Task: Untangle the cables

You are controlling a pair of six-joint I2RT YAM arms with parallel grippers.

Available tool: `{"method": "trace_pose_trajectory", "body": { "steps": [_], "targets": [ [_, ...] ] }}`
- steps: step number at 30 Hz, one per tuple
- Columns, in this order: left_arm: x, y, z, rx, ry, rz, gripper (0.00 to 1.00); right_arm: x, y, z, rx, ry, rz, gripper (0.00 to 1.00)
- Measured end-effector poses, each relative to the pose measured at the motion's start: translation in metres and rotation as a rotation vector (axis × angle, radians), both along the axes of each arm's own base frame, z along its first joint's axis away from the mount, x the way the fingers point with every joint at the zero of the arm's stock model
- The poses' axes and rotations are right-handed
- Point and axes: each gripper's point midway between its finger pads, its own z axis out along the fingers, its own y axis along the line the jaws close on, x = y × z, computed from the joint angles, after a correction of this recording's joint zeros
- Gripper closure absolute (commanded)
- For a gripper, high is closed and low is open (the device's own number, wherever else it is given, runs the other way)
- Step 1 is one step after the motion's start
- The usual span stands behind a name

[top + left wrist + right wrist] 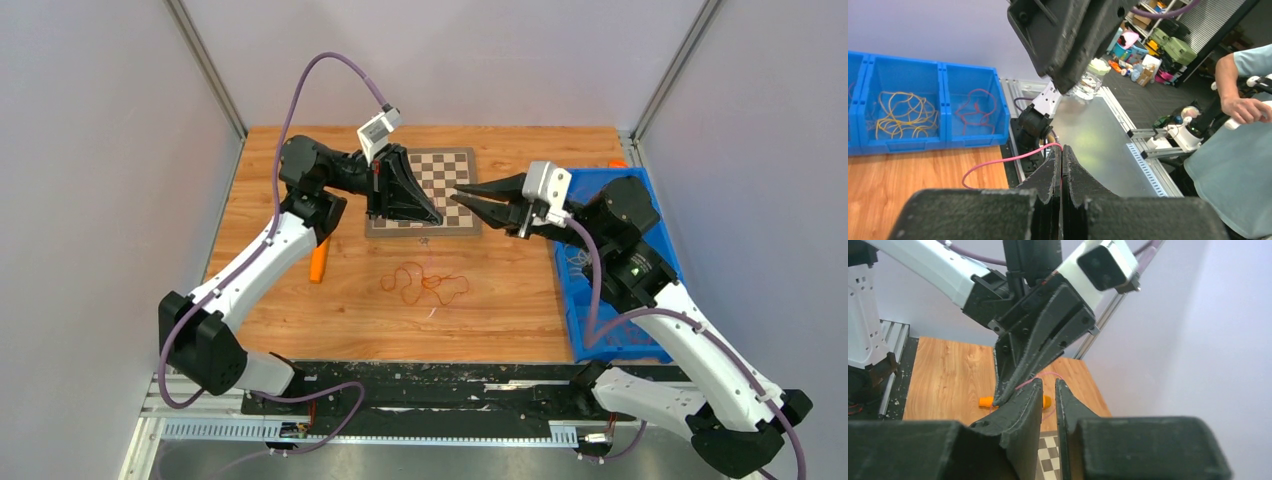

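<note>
Pink cable, pinched in left gripper

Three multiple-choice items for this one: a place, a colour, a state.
1. The loose cable tangle lies: A on the table, on the chessboard's near side; B on the chessboard; C on the floor.
2. In the blue bin, the cables beside the reddish ones are: A green; B yellow; C white.
3. The left pincer is: A wide open; B shut, empty; C shut on a pink cable.
1A, it rests on wood; 2B, the loops look yellow; 3C, the cable enters closed tips.
</note>
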Motion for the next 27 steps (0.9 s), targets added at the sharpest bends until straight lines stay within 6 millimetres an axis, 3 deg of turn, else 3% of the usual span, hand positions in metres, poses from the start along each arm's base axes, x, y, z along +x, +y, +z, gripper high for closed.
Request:
{"method": "trace_pose_trajectory", "body": {
  "steps": [2,7,10,17,23,25,27],
  "targets": [
    [0.0,-0.002,0.003,0.001,0.013,-0.016,1.0,-0.003,0.004,-0.002,-0.008,-0.037,0.009,0.64],
    [-0.003,-0.003,0.003,0.014,0.033,-0.04,1.0,0.002,0.006,-0.012,-0.033,-0.052,-0.013,0.16],
    [-0.003,-0.003,0.003,0.022,0.035,-0.041,0.99,0.003,0.001,-0.026,-0.059,0.022,-0.039,0.0],
    [0.009,-0.01,0.006,0.028,0.048,0.013,0.95,-0.007,-0.002,-0.078,-0.091,0.275,-0.023,0.0],
    [0.011,-0.011,0.011,0.013,0.044,0.034,0.94,0.022,0.019,-0.109,-0.106,0.405,-0.061,0.03],
    [0.011,-0.011,0.013,0.008,0.042,0.034,0.94,0.031,0.024,-0.115,-0.103,0.423,-0.074,0.25],
    [0.01,-0.011,0.015,0.003,0.039,0.034,0.94,0.035,0.028,-0.113,-0.084,0.426,-0.072,0.59]
  ]
}}
